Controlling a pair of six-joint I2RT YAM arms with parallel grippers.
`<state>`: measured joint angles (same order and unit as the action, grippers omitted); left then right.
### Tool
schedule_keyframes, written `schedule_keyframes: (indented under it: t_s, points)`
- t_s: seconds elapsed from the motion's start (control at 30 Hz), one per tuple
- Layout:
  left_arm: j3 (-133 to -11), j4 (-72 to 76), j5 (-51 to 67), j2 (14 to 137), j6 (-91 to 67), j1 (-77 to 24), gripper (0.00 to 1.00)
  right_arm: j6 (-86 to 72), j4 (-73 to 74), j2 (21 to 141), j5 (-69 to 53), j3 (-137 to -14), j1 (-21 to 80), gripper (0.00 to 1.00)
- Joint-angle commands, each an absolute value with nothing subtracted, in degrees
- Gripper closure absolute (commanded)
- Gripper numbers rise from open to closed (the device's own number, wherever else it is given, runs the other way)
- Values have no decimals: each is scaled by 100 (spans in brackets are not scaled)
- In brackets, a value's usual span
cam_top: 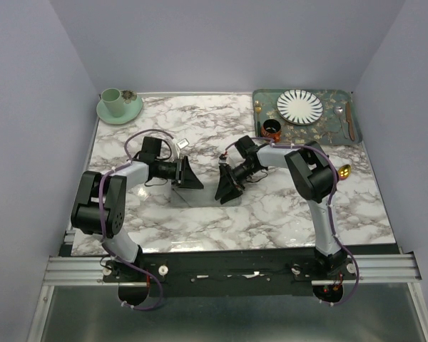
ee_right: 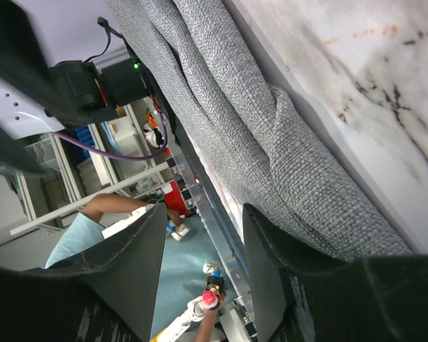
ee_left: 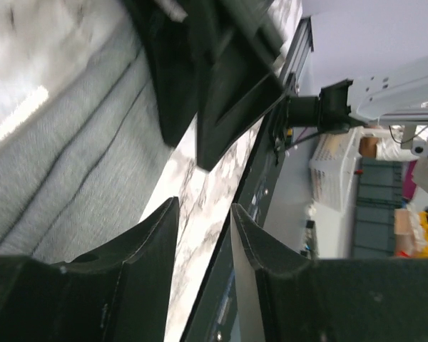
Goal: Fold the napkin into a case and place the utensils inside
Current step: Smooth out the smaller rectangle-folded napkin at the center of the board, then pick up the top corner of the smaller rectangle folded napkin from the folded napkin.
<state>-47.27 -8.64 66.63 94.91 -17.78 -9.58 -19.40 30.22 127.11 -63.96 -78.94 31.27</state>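
Counts: 2 arms, 2 claws, 1 napkin (ee_right: 257,128), 1 green tray (cam_top: 328,134), 1 striped plate (cam_top: 299,107), 1 small orange-dark cup (cam_top: 272,129), 1 green cup (cam_top: 112,99) on 1 saucer (cam_top: 133,112), 4 cutlery pcs.

Napkin: grey cloth bunched in long folds, mid worktop (cam_top: 271,221), btwn the 2 claws.

Tray sits in far right corner w/ plate + small cup on it. 1 cutlery pc (cam_top: 258,117) lies along tray's left edge, 2 more (cam_top: 351,121) by its right edge. 4th pc is the gold-bowled spoon (cam_top: 344,171), off tray nr worktop's right edge. Green cup + saucer at far left corner.

Left claw (ee_left: 205,208): part open, marble seen thru gap, nothing btwn fingers; cloth just beside it.

Right claw (ee_right: 204,211): part open too, nothing in gap. Napkin folds run right by one finger (ee_right: 271,278); touching or not, can't tell.
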Motion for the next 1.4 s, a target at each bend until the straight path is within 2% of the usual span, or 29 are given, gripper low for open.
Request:
schedule_keyframes:
  t_s: [0.0, 0.13, 0.23, 0.4, 0.67, 0.83, 0.93, 1.1, 1.37]
  points:
    - [-4377, -1063, 6707, 10343, -1319, -923, 58, -1960, 2830, 13078, -5906, -7708, 3085, 45]
    - [-4386, -756, 6373, 11300, -1617, -494, 61, -1916, 2839, 13131, -5880, -7664, 3085, 46]
    - [-4465, -940, 6346, 11575, -1556, -247, 64, -1898, 2839, 13140, -5862, -7620, 3059, 46]
    - [-4491, -1344, 6337, 11540, -1283, -246, 64, -1863, 2839, 13166, -5959, -7655, 3059, 47]
    - [-4421, -2003, 6696, 10716, -353, -255, 63, -1118, 3444, 12149, -6450, -8041, 3059, 47]
    - [-4964, -2415, 6504, 9337, 209, -571, 56, -861, 3735, 11269, -6364, -7910, 2980, 50]
    - [-5667, -2899, 5820, 9124, 982, -868, 53, -818, 3893, 11022, -5960, -7866, 2831, 55]
    - [-6616, -3242, 4994, 9289, 2380, -1590, 48, -677, 4104, 10960, -5116, -7787, 2585, 64]
    - [-7136, -3304, 4526, 10142, 3663, -2478, 43, -791, 4061, 11013, -4544, -7691, 2197, 64]
